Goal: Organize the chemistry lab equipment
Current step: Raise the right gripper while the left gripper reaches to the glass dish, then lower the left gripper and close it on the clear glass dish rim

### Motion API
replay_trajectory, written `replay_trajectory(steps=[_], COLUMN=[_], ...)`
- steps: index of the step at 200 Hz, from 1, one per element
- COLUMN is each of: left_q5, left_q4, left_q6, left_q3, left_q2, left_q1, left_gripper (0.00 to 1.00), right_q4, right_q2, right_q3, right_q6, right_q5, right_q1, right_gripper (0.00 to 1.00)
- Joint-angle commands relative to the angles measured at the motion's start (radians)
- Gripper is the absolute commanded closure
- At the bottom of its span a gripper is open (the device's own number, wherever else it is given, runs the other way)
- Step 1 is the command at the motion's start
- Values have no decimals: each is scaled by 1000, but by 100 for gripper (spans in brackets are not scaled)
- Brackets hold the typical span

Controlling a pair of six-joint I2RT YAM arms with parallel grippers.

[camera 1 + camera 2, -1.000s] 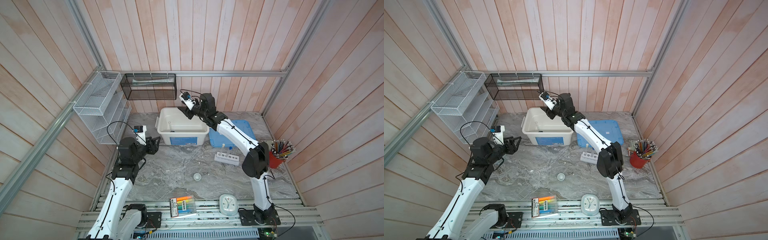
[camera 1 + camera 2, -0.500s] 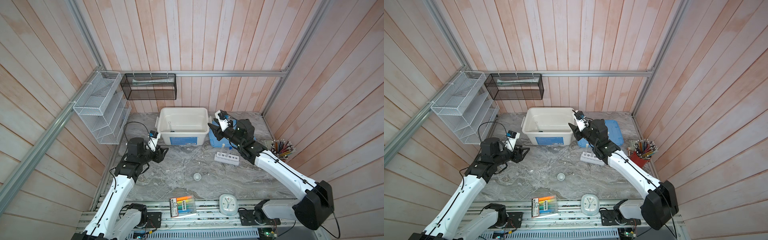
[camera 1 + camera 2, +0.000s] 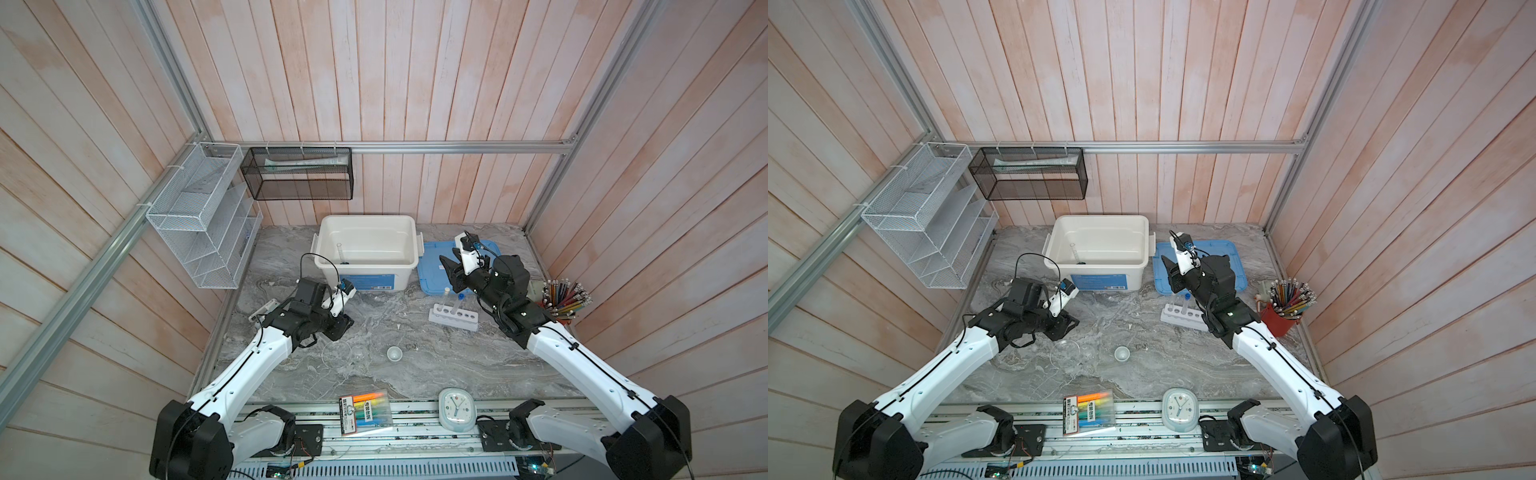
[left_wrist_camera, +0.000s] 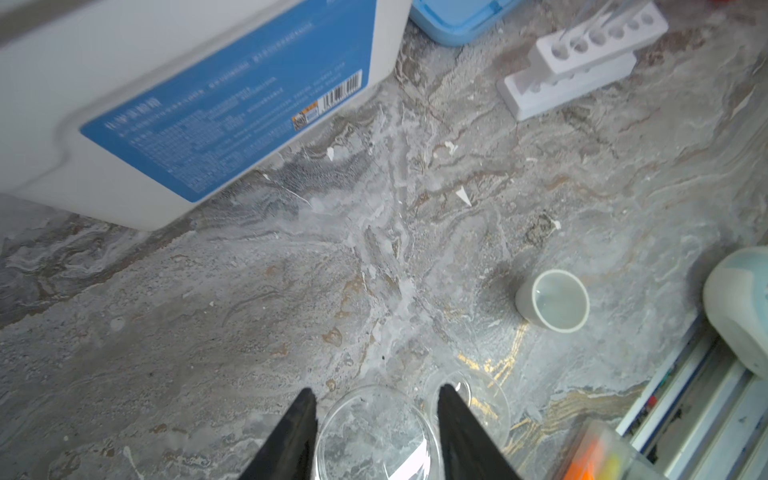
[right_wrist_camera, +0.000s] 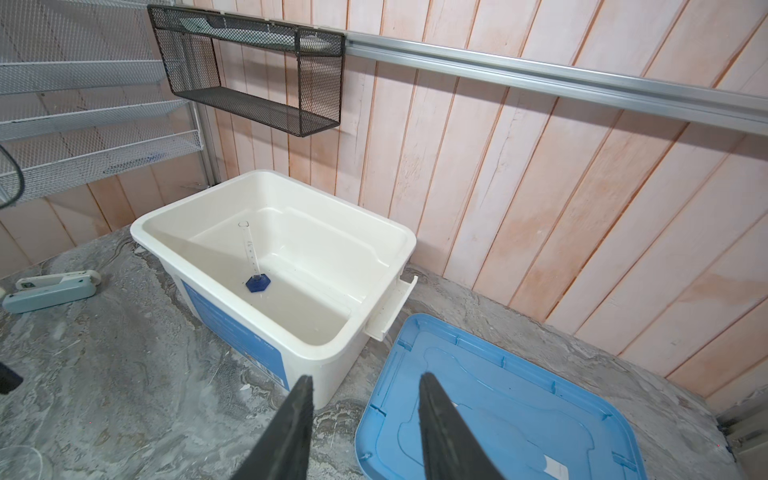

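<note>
The clear round dish (image 4: pixel 374 432) lies on the marble table, showing between the fingers of my left gripper (image 4: pixel 376 390), which is open and hangs low over it (image 3: pixel 341 328). A small clear beaker (image 4: pixel 478 399) stands just beside the dish (image 3: pixel 334 355). The tiny white bowl (image 3: pixel 393 353) sits to their right. Two thin tubes, white-capped (image 3: pixel 446 293) and blue-capped (image 3: pixel 460 298), stand in the white six-hole rack (image 3: pixel 453 318). The blue-based cylinder (image 5: pixel 253 266) stands inside the white bin. My right gripper (image 5: pixel 367 377) is open and empty above the left part of the blue lid.
The white bin (image 3: pixel 365 220) is at the back centre, with its blue lid (image 3: pixel 430 268) flat beside it. A red cup of pencils (image 3: pixel 565 297) is at the right. A clock (image 3: pixel 457 409) and a marker pack (image 3: pixel 365 411) lie at the front edge. Wire shelves (image 3: pixel 199 216) and a black basket (image 3: pixel 299 174) hang on the walls.
My right arm has swung from above the bin's back to over the blue lid. My left gripper has come forward and down over the dish, its fingers narrowing.
</note>
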Motion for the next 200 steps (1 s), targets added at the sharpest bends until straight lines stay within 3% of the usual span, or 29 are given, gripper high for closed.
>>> replay_trajectory(steps=[1, 33, 200], left_q5=[-56, -108, -146], left_q4=[-28, -26, -50], left_q6=[64, 91, 145], left_q3=[-24, -38, 11], left_q2=[29, 65, 231], left_q1=[-44, -89, -192], left_gripper=[51, 52, 58], right_q4=[-14, -17, -20], right_q2=[-9, -1, 37], right_q3=[-16, -18, -22], right_q6=[10, 12, 27], right_q5=[14, 12, -11], right_q1=[-10, -16, -49], right_gripper=[57, 57, 58])
